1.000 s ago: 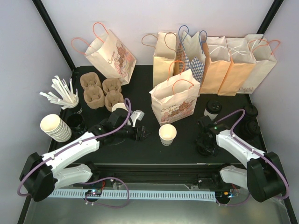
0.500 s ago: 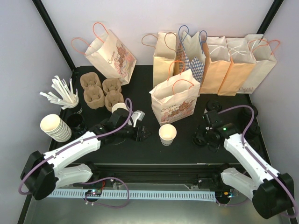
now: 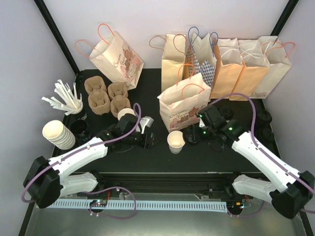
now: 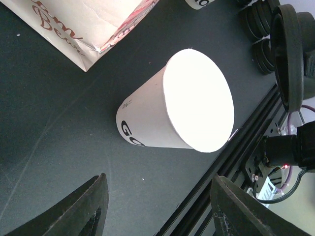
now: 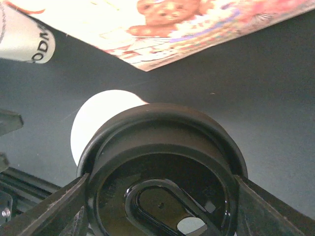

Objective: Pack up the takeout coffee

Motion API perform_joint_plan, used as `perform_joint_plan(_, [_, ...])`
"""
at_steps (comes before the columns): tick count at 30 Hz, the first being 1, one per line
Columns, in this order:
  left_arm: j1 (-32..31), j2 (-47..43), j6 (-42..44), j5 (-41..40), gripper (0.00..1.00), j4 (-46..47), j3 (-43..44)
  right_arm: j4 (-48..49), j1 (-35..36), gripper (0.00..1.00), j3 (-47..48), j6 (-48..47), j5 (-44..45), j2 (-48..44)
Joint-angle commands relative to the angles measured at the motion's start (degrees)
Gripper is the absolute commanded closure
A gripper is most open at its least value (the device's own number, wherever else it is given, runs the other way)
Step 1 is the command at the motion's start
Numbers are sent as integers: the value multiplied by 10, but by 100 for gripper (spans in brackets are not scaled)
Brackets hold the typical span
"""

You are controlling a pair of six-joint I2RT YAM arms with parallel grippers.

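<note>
A lidless white paper cup (image 3: 175, 141) stands upright in front of the bear-print bag (image 3: 184, 108); it also shows in the left wrist view (image 4: 172, 108). My left gripper (image 3: 150, 141) is open and empty just left of it, with the jaws wide apart (image 4: 162, 211). My right gripper (image 3: 193, 135) is shut on a loose black lid (image 5: 157, 147), held just right of the cup and slightly above its rim (image 5: 98, 118). The lid also shows edge-on in the left wrist view (image 4: 290, 54). The capped coffee cup is partly hidden behind my right arm in the top view.
A row of paper bags (image 3: 226, 64) stands at the back and another bag (image 3: 118, 56) at back left. Brown cup carriers (image 3: 106, 96), a white cup (image 3: 127, 113), stirrers (image 3: 66, 101) and stacked lidless cups (image 3: 58, 133) are on the left. Loose lids (image 3: 266, 128) lie at the right.
My right arm has swung left from the front right of the table, carrying the black lid up beside the lidless cup. My left arm has barely moved.
</note>
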Motion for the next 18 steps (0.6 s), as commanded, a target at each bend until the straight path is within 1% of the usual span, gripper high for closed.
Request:
perform_joint_plan(1, [4, 6, -2, 14, 40, 18, 21, -18, 59, 27, 50, -5, 53, 41])
perform_joint_plan(11, [4, 27, -24, 30, 41, 42, 20, -51, 139, 26, 143, -7, 130, 160])
perform_joint_plan(18, [7, 17, -34, 16, 41, 50, 13, -65, 158, 24, 170, -13, 149, 217])
